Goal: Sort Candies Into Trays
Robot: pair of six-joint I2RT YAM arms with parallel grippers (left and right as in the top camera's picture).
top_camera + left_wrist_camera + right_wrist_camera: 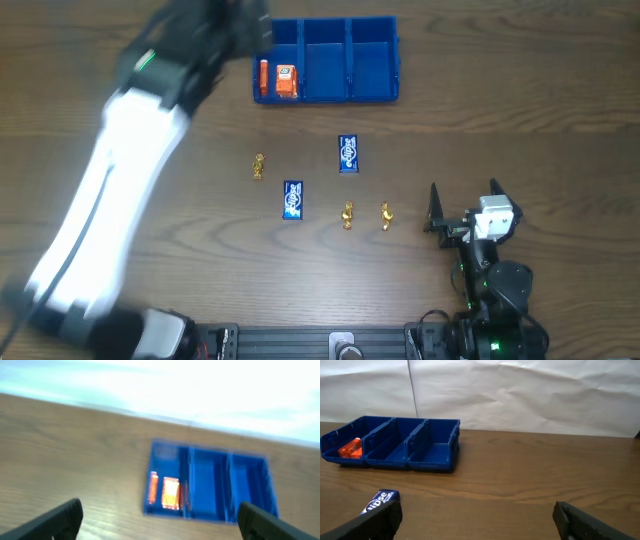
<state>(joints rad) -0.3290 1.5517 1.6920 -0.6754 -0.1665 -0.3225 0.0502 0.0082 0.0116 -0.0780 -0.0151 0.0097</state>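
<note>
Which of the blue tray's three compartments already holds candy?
The blue tray's compartment at the top view's left end: it alone holds the two orange candies.

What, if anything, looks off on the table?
Nothing stands out. Orange candies sit in the left compartment of the tray; two blue candies and three gold candies lie loose, just unsorted.

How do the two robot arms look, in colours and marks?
The left arm has a long white link, then black parts with a green mark. The right arm is black, with a white block near its wrist. Both have black pointed jaws.
</note>
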